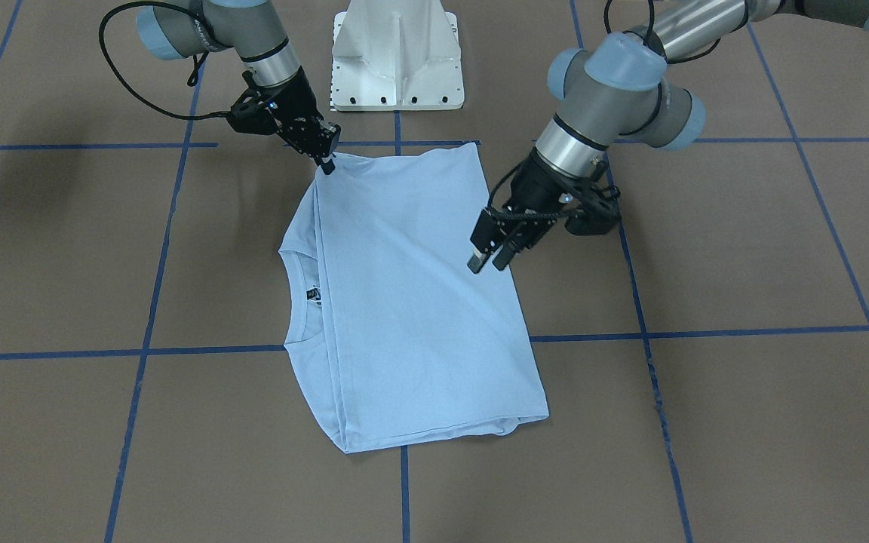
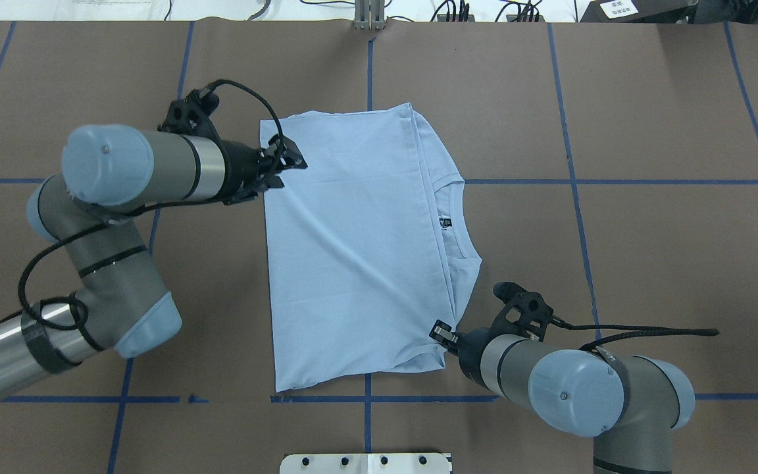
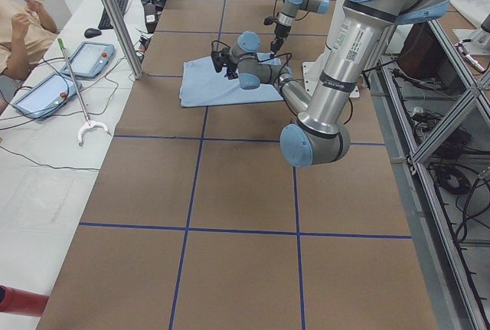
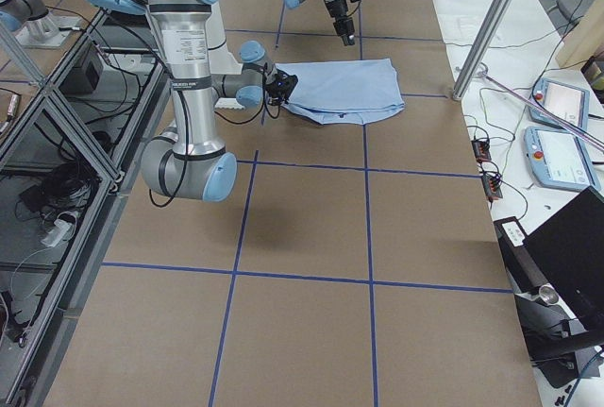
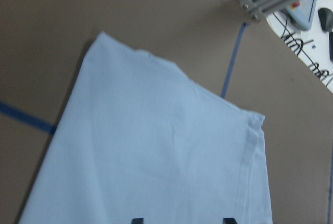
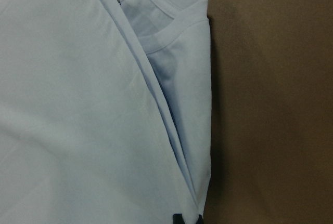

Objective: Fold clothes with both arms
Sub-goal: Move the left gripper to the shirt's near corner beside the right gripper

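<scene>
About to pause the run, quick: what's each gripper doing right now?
Left gripper: open, above the T-shirt, holding nothing.
Right gripper: closed, pinching the T-shirt's corner.

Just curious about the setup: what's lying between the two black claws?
The folded light blue T-shirt lies between the left gripper and right gripper, clearest in the overhead view.

Brightly, evenly lit from above, with soft shadows on the table (image 1: 744,249) and dimmer, slightly blurred wrist views.
</scene>
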{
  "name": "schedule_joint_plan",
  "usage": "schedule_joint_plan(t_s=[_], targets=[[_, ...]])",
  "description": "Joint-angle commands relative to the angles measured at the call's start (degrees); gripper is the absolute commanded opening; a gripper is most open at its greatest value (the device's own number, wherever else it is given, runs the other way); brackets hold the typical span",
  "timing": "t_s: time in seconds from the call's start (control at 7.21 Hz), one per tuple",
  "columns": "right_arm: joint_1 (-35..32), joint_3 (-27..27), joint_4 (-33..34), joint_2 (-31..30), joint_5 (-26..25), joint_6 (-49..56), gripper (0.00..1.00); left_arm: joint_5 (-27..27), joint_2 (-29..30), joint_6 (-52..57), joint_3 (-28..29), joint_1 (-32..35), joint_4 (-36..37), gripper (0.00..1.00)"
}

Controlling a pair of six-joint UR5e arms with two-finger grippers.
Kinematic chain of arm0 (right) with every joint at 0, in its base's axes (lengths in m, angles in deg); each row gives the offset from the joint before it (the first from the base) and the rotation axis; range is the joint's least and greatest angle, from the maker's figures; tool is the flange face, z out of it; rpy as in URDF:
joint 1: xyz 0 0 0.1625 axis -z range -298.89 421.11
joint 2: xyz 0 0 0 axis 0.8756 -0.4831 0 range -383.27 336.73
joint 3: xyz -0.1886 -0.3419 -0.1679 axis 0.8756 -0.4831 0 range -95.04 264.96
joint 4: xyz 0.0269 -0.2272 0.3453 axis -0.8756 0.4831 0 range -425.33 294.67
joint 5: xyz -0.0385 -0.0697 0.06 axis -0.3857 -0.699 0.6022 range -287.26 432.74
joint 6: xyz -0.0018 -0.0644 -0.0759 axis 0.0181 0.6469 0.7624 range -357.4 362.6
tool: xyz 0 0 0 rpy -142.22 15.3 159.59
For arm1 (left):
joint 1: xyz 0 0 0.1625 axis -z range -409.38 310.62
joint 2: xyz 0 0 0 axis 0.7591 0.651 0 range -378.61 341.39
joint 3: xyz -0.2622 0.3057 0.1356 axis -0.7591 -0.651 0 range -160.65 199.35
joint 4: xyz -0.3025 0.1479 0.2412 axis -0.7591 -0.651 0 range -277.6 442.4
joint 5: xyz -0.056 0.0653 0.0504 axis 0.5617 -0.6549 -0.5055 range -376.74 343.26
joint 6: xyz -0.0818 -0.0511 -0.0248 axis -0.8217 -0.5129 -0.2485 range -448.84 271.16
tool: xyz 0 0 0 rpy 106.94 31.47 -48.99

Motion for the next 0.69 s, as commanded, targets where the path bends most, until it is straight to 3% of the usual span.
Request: schedule_joint_plan(t_s=[0.0, 0.28, 0.42, 0.55], targets=[[1.9, 1.2, 0.0, -0.7, -1.4, -1.2, 0.0, 0.0, -6.0, -7.6, -6.6, -7.3, 2.2, 0.78], [2.2, 1.3, 0.0, -0.9, -1.8, -1.2, 0.0, -1.6, -6.3, -14.8, -13.1, -16.7, 20.2, 0.77], [2.2, 1.2, 0.0, -0.9, -1.9, -1.2, 0.0, -6.3, -7.6, -15.5, -13.6, -21.1, 21.9, 0.76], [2.2, 1.3, 0.0, -0.9, -2.0, -1.2, 0.0, -7.4, -9.7, -16.4, -13.4, -21.5, 21.9, 0.76]])
